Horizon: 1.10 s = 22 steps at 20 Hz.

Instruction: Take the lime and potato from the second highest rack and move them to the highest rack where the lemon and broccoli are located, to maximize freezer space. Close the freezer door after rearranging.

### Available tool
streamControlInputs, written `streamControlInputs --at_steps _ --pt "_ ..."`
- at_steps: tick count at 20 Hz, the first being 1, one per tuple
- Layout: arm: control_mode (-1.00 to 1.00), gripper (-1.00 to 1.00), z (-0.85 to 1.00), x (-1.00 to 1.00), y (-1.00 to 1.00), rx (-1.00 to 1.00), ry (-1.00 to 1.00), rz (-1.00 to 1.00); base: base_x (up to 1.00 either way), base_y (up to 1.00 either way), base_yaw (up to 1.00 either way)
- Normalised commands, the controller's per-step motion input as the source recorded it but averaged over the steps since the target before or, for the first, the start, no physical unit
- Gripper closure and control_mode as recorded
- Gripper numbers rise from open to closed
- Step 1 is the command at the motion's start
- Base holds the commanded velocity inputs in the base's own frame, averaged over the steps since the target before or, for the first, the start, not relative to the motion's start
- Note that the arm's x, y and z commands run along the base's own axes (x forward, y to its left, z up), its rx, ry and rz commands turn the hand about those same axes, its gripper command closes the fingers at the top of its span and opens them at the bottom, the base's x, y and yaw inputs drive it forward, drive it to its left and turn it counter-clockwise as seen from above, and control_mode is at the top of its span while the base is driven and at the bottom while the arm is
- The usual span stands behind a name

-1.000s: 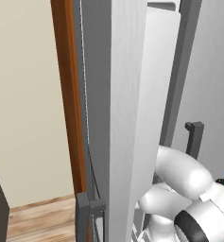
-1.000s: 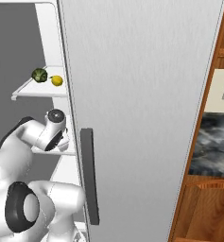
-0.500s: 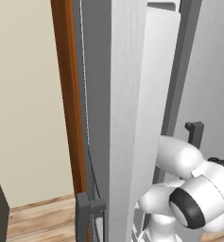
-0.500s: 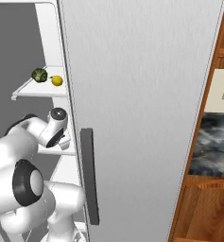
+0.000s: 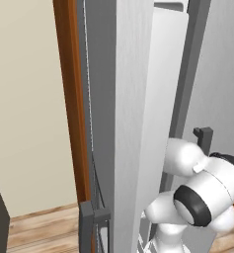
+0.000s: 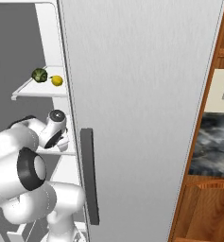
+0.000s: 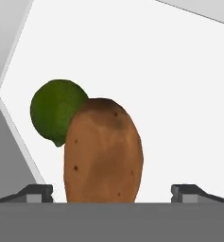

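The arm has swung further in; the potato (image 7: pixel 104 151) sits between the open tool (image 7: pixel 112 191), lime (image 7: pixel 56 111) behind it.

A cream wall (image 5: pixel 24 99) meets a wooden floor (image 5: pixel 39 227); a dark marbled counter sits between brown wooden cabinets (image 6: pixel 203 198).

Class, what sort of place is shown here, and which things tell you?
Probably a kitchen freezer: white racks holding a lemon and broccoli, a potato beside a lime, tall silver doors.
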Motion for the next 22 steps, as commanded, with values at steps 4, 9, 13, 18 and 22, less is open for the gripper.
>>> streamControlInputs --at_steps 4,9,13,18,22 --pt "-1.00 -1.00 -0.26 0.18 0.00 0.00 0.02 -0.02 0.00 0.00 0.00" --pt "-1.00 -1.00 -0.21 0.17 0.00 0.00 0.01 -0.02 0.00 0.00 0.00" --pt "-1.00 -1.00 -0.16 0.24 0.09 0.00 0.03 -0.01 0.00 0.00 0.00" --pt "-1.00 1.00 -0.17 0.09 0.13 0.00 0.03 -0.01 0.00 0.00 0.00" --pt "-1.00 1.00 0.00 -0.39 -0.17 0.00 -0.03 -0.02 0.00 0.00 0.00"
